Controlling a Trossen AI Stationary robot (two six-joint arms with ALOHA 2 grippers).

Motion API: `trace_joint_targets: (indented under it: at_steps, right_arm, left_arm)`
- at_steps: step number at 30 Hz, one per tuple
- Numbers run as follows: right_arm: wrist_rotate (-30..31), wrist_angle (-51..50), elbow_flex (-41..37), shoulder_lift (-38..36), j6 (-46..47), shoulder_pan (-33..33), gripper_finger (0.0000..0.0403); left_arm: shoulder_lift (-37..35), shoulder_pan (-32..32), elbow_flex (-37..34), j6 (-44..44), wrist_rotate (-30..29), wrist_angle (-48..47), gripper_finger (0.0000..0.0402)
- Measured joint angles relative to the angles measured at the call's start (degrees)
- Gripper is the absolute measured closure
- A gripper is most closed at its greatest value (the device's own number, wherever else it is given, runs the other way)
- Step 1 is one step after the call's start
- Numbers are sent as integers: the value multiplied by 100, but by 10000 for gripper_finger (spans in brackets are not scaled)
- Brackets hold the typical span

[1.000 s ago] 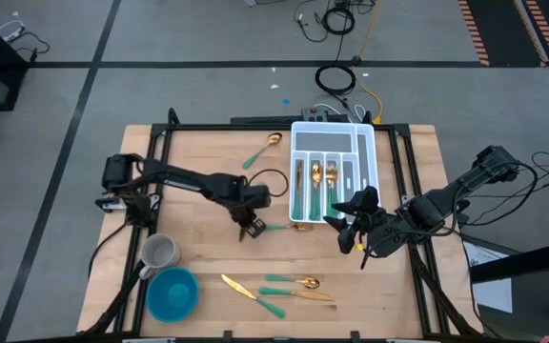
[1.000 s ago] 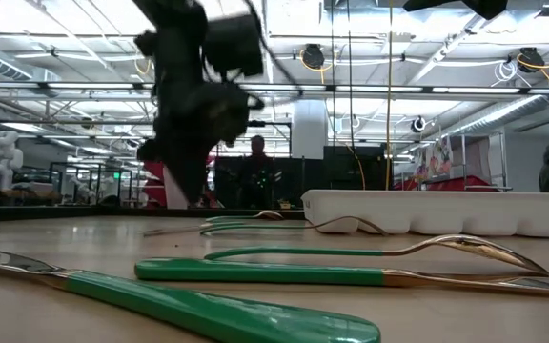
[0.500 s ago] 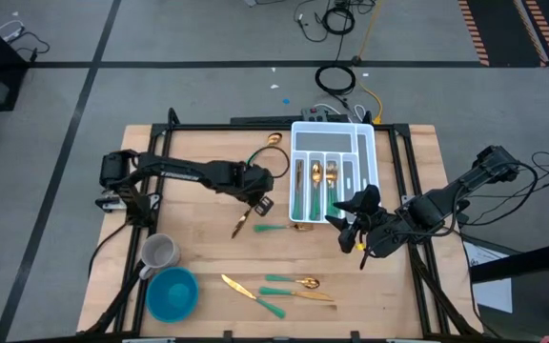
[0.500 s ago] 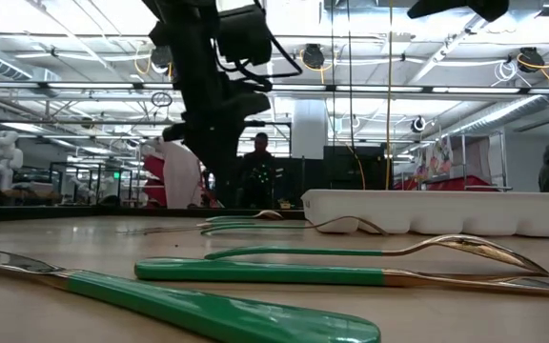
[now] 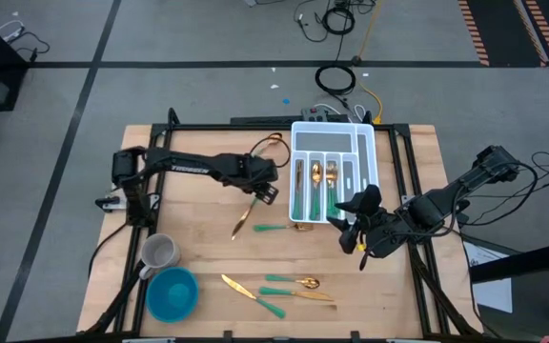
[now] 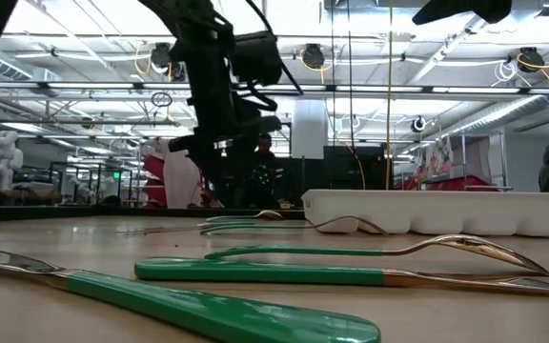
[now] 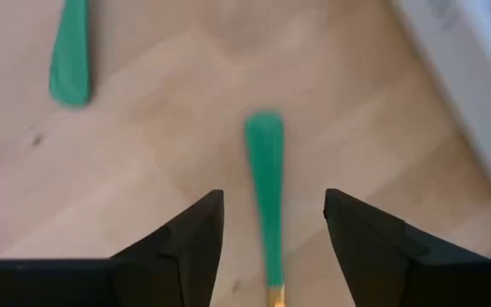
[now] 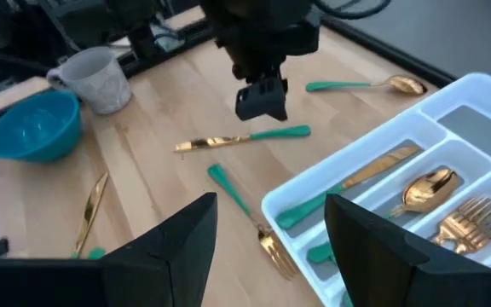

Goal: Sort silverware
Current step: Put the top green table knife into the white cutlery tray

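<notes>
under left claw (image 7: 271, 247), teal-handled gold knife (image 5: 247, 212)

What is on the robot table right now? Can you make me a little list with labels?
table: pale wooden table
tray: white compartmented plastic tray, gold cutlery inside
loose cutlery: gold-bladed knife with teal handle under the left gripper; gold fork with teal handle beside the tray
dishes: grey ceramic mug, round blue bowl
left gripper: open above the knife, holding nothing
right gripper: open, waiting by the tray
</notes>
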Motion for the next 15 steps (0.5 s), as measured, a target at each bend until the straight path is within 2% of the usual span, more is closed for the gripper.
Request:
trace_joint_targets:
  at_steps: [9, 15]
  right_arm:
    - [-148, -87, 0, 2, -56, 0, 190]
    - [-161, -123, 0, 2, -51, 4, 190]
  left_arm:
    - [1013, -76, 1054, 231, 24, -1290, 189]
    - [1495, -111, 1111, 405, 453, -1175, 189]
